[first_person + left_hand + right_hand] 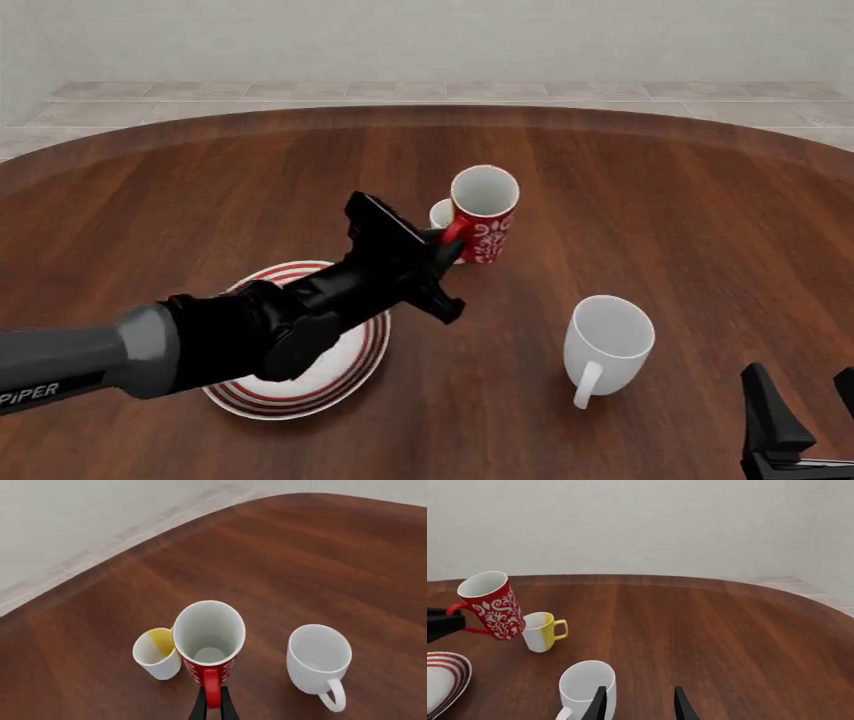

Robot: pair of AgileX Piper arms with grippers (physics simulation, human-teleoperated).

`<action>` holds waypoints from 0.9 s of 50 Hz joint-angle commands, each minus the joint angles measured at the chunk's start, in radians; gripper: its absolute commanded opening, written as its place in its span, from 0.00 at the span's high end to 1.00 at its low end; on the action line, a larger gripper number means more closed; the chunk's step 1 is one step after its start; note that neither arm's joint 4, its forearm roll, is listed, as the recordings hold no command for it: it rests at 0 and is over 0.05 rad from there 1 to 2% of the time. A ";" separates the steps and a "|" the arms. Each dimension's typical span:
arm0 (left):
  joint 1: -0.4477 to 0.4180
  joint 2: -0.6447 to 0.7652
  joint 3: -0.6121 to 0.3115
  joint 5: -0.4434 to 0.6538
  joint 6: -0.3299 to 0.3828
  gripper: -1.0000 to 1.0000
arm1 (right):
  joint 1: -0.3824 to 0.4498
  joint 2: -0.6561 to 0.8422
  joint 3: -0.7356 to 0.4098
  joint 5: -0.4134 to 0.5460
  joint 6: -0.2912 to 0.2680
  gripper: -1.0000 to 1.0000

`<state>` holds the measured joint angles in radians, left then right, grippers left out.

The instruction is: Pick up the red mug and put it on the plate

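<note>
Left claw (pixel 213 706) pinched on red mug (pixel 483 215) handle, mug tilted, lifted off bench (pixel 694 200); plate (pixel 350 365) under arm; right claw (pixel 639 703) parted, empty

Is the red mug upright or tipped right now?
Tipped. The red mug leans in the right wrist view, held by its handle in the left tool, beside the yellow mug.

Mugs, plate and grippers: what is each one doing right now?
Red mug: tilted, held by its handle.
Yellow mug: upright on table.
White mug: upright, untouched.
Plate: flat, nothing visible on it.
Left gripper: shut on red mug.
Right gripper: open.
</note>
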<state>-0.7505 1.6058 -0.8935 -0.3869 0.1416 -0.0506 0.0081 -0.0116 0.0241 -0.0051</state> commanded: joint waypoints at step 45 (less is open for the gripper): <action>0.307 -0.545 0.323 0.248 -0.003 1.00 | 0.012 -0.006 0.009 -0.008 -0.002 0.00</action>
<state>-0.4929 1.1230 -0.6263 -0.1512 0.1327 -0.0403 0.0024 -0.0018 0.0147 -0.0062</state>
